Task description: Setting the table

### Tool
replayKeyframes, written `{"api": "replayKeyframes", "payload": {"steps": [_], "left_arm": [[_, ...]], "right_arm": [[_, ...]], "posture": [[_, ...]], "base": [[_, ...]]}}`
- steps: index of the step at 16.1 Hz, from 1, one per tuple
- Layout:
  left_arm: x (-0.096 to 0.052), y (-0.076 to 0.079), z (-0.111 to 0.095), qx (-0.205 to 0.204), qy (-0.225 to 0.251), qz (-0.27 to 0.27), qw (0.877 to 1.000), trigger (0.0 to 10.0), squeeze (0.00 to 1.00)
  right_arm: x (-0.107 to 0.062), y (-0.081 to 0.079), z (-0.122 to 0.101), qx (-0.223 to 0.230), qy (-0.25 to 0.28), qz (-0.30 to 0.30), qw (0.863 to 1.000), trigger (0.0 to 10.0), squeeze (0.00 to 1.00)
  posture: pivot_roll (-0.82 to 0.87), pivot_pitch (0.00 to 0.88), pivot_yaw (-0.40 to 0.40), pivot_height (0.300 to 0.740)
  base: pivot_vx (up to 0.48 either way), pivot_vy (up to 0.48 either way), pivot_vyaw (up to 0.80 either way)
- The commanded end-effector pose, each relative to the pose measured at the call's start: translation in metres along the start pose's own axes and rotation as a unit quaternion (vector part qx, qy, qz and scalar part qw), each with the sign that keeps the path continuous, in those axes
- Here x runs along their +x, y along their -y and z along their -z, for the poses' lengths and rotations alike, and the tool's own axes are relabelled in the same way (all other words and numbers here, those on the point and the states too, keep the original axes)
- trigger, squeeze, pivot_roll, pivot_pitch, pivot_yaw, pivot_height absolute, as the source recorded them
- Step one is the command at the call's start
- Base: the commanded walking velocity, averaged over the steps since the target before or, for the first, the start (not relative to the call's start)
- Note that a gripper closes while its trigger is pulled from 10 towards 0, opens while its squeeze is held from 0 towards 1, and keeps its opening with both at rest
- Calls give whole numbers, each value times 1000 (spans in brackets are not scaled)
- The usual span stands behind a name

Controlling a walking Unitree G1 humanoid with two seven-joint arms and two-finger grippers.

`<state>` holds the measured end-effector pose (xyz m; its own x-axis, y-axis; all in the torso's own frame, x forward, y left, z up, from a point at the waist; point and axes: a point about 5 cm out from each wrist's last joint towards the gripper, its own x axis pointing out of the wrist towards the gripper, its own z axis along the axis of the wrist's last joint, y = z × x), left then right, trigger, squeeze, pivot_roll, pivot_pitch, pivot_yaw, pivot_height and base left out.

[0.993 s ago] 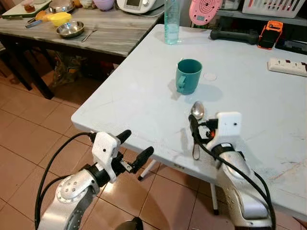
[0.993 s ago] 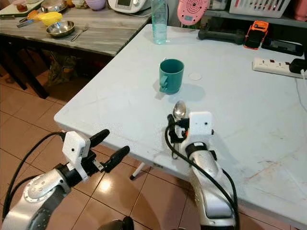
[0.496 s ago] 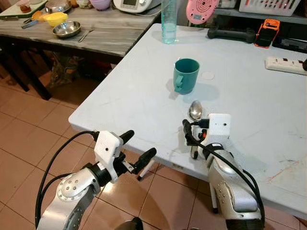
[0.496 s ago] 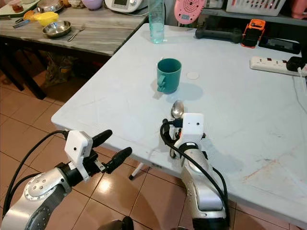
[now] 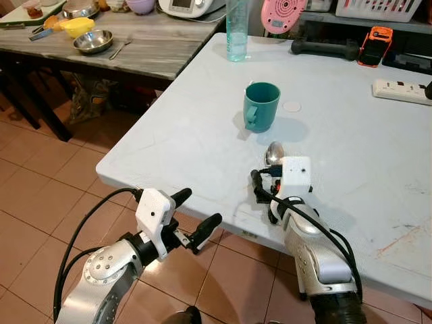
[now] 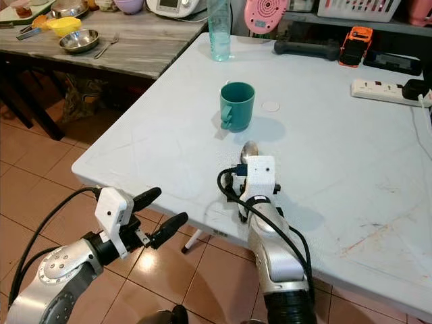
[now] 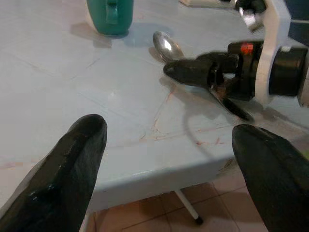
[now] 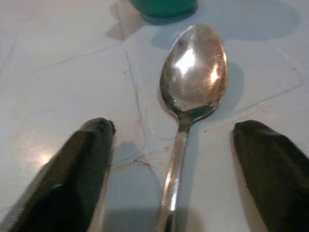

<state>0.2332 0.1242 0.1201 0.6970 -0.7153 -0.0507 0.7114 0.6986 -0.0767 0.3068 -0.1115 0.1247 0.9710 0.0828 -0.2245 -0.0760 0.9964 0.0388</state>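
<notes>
The left arm rises from the lower left corner of the head view, elbow bent, its silver forearm angled up and to the right. The left gripper (image 5: 196,216) sits at lower centre-left, its two black fingers (image 7: 72,159) spread wide apart. The right arm climbs from the bottom edge, right of centre, nearly straight up the frame. The right gripper (image 8: 176,159) sits at mid-frame, its fingers (image 8: 77,169) parted.

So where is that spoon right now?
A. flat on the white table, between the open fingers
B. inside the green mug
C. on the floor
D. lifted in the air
A: the spoon lies on the table, right gripper open around its handle.
</notes>
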Motion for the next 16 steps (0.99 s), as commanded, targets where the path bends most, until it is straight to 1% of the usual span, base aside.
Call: {"api": "replayKeyframes", "payload": {"steps": [1, 3, 5, 7, 10, 13, 16], "left_arm": [[-3, -2, 7, 1, -8, -3, 1000, 10000, 0], [-5, -4, 13, -2, -12, -4, 1000, 10000, 0], [-5, -5, 17, -4, -14, -4, 1000, 10000, 0], [-6, -8, 24, -6, -15, -1, 1000, 10000, 0], [-5, -12, 34, -6, -19, 1, 1000, 10000, 0], [-4, -10, 38, -13, -16, 14, 1000, 10000, 0], [1, -7, 36, -9, -10, 21, 1000, 10000, 0]], "right_arm": [[0, -3, 10, 0, -29, -2, 1000, 0, 0], [0, -1, 18, 4, -50, -2, 999, 0, 0], [0, -1, 19, 6, -54, -1, 999, 0, 0], [0, -2, 21, 14, -64, -6, 998, 0, 0], [0, -2, 26, 11, -80, -8, 997, 0, 0], [-1, -1, 30, 12, -93, -6, 996, 0, 0], [-1, -2, 28, 13, -92, -6, 996, 0, 0]], "posture": [[-7, 143, 66, 740], [-7, 143, 66, 740], [-7, 143, 66, 740], [-10, 140, 68, 740], [-10, 139, 69, 740], [-7, 140, 70, 740], [-9, 143, 71, 740]], "base": [[0, 0, 0], [0, 0, 0], [0, 0, 0], [0, 0, 0], [0, 0, 0], [0, 0, 0], [0, 0, 0]]}}
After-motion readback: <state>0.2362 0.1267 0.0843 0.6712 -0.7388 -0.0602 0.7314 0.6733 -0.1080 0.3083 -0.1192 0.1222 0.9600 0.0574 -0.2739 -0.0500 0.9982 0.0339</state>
